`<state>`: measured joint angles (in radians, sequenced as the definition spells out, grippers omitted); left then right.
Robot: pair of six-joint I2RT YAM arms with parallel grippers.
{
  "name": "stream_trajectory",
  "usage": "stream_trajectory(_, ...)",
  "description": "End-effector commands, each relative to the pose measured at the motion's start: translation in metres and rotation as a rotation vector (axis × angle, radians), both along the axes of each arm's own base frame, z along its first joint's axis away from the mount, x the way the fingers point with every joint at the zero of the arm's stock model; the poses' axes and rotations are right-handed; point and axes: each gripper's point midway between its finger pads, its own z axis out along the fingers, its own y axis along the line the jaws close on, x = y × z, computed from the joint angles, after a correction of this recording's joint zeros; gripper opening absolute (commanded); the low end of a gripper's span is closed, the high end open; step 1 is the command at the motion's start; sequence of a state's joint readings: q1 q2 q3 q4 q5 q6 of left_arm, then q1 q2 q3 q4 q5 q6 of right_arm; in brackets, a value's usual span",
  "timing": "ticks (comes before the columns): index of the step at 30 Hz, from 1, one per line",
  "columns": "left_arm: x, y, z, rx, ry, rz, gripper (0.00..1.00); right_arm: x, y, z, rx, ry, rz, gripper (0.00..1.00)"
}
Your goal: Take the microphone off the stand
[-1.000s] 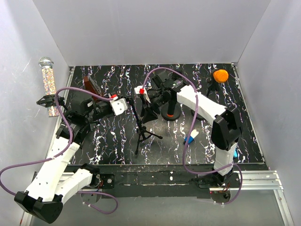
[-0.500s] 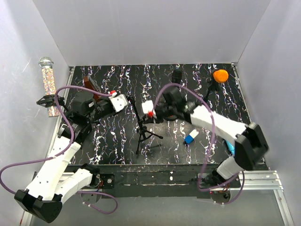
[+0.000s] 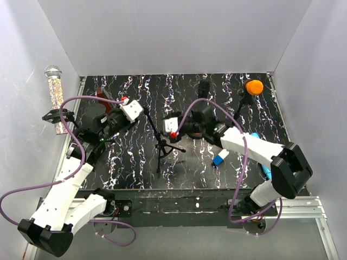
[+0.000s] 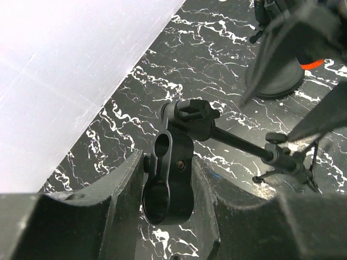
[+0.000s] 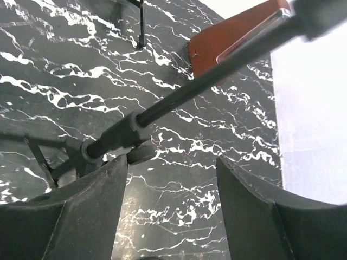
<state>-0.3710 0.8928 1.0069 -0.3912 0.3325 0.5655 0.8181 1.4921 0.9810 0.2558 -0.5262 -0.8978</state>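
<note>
Glitter microphone (image 3: 55,95) stands far left by the wall (image 3: 27,81), well apart from both claws. A black holder (image 3: 53,115) seems clipped round its lower body, though it is too small to be sure. Left claw (image 4: 167,181) is nearly closed, gripping the empty clip (image 4: 176,162) at the top of the tripod stand (image 3: 162,147), which sits mid-surface (image 3: 135,162). Right claw (image 5: 172,168) is wide open, beside the stand's rod (image 5: 179,103) and holding nothing. Step in hand looks like steadying the stand; the microphone is not yet grasped. Next move likely needs one claw freed, brought across to the microphone body, then a straight pull out of the holder.
</note>
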Motion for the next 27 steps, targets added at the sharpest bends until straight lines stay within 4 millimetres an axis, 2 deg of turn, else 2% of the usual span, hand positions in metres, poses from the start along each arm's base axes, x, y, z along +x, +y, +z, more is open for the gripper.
stream_trajectory(1,-0.014,-0.007,-0.016,-0.008,0.082,-0.047,0.0,-0.018,-0.016,0.04,-0.057,0.293,0.039,0.72)
stream_trajectory(5,-0.015,-0.009,-0.016,-0.013,0.083,-0.057,0.0,-0.019,-0.026,0.04,-0.102,0.501,0.023,0.71)
stream_trajectory(14,-0.013,-0.009,-0.01,-0.016,0.069,-0.056,0.0,-0.028,-0.013,0.027,-0.184,0.767,0.07,0.7)
stream_trajectory(21,-0.016,-0.007,-0.01,-0.007,0.065,-0.054,0.0,-0.011,-0.002,0.017,-0.177,0.843,-0.002,0.64)
stream_trajectory(27,-0.019,-0.007,-0.01,-0.007,0.07,-0.059,0.0,-0.007,0.0,0.016,-0.183,0.863,-0.01,0.62)
